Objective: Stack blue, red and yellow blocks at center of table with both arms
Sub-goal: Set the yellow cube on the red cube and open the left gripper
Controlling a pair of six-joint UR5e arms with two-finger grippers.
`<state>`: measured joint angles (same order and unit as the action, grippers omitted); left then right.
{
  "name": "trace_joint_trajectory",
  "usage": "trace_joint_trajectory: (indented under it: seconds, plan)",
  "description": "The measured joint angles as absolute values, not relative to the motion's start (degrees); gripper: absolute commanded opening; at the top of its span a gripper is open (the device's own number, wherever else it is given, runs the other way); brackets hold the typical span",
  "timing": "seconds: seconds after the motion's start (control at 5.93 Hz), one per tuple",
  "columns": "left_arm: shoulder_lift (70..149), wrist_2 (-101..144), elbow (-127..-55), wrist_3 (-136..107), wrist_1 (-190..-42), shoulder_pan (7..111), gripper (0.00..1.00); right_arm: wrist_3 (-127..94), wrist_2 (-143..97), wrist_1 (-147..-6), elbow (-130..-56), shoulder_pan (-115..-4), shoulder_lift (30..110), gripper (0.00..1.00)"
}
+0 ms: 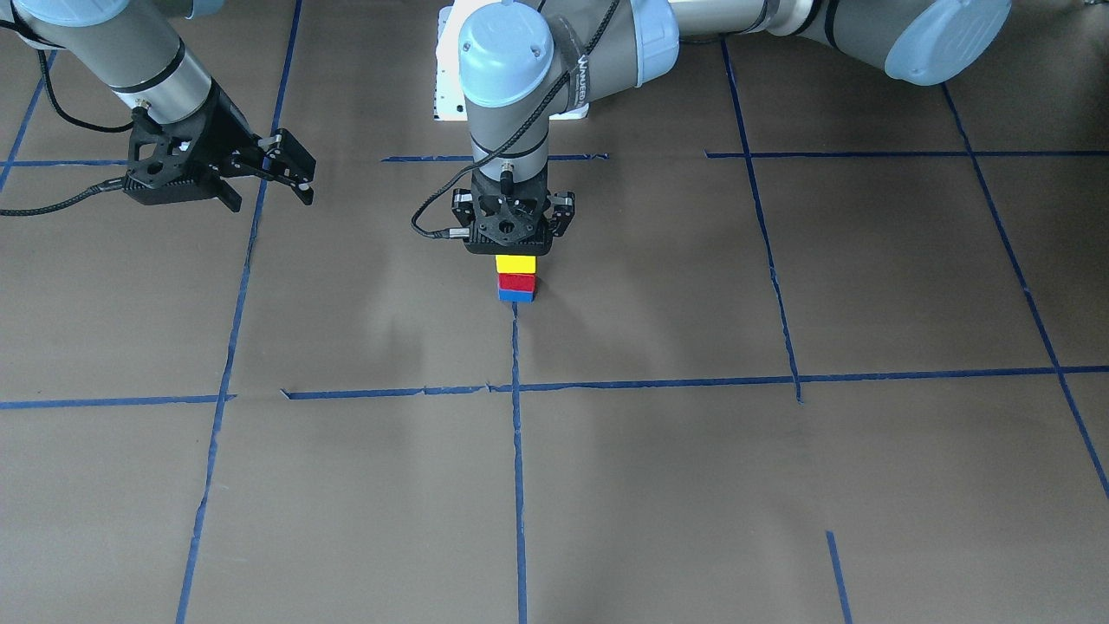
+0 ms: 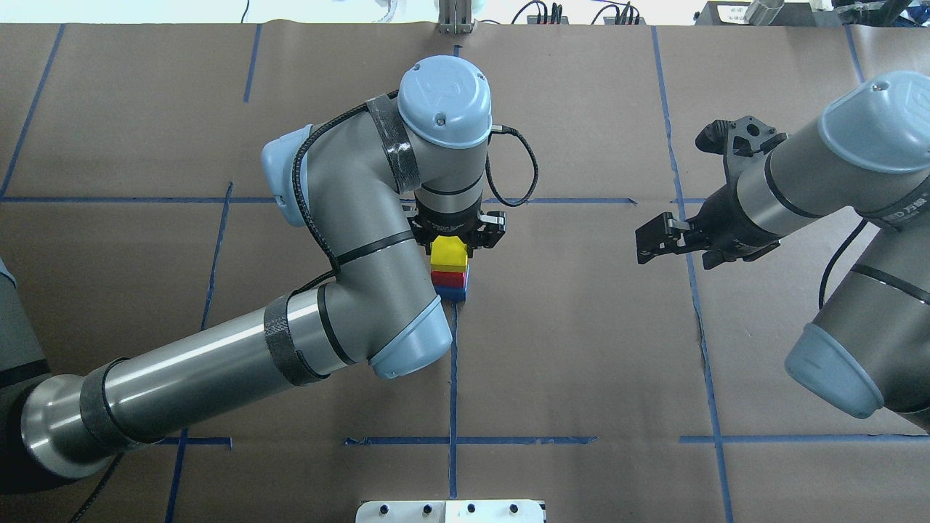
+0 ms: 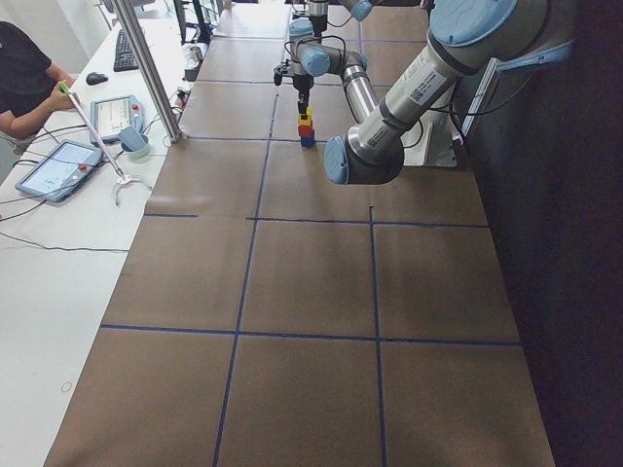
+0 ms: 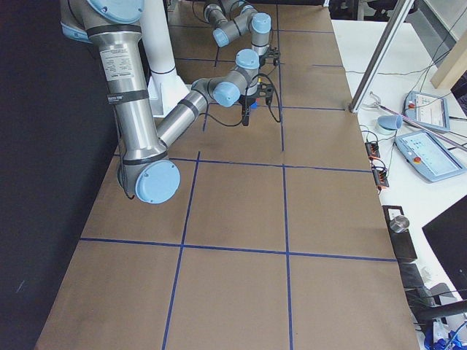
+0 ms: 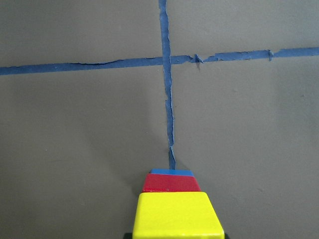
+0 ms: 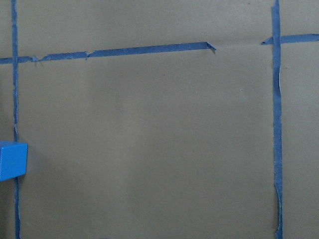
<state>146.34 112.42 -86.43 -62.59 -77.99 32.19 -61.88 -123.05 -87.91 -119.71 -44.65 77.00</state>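
Stack, front view: yellow (image 1: 515, 263) on red (image 1: 516, 282) on blue (image 1: 515, 295), at centre.
Overhead: left gripper (image 2: 450, 245) clasps yellow; right gripper (image 2: 657, 240) wide, empty, well apart.
Left wrist: last placing step; next calls for gentle release and a straight lift.

three-block stack at the middle of the surface (image 1: 693, 485). blue block (image 1: 515, 296) lies lowest, flat on the brown paper at the end of a blue tape line (image 1: 517, 373). red block (image 1: 516, 282) rests directly on it. yellow block (image 1: 516, 263) sits on top, upright. all three are touching, with sides roughly flush; only a thin strip of the blue one shows in the left wrist view.
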Motion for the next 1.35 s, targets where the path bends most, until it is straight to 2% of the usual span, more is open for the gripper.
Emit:
trace_joint_trajectory:
  seconds: [0.17,0.34,0.67,1.01,1.35]
  plan:
    - [146.3,112.5,-86.4,-62.6,-78.1,32.2,0.52,-61.9,-123.0,-88.0,-119.7,-44.6,77.0,1.00]
    - [146.3,112.5,-86.4,-62.7,-78.3,32.2,0.59,-61.9,-123.0,-87.9,-119.7,-44.6,77.0,1.00]
    - [146.2,112.6,-86.4,-62.7,-78.4,32.1,0.63,-61.9,-123.0,-87.9,-119.7,-44.6,77.0,1.00]
    - [145.6,112.6,-86.4,-62.8,-78.5,32.0,1.00,-61.9,-123.0,-88.0,-119.7,-44.6,76.9,1.00]
    - [145.7,112.7,-86.8,-63.1,-78.5,32.1,1.00,-61.9,-123.0,-87.9,-119.8,-44.6,76.9,1.00]
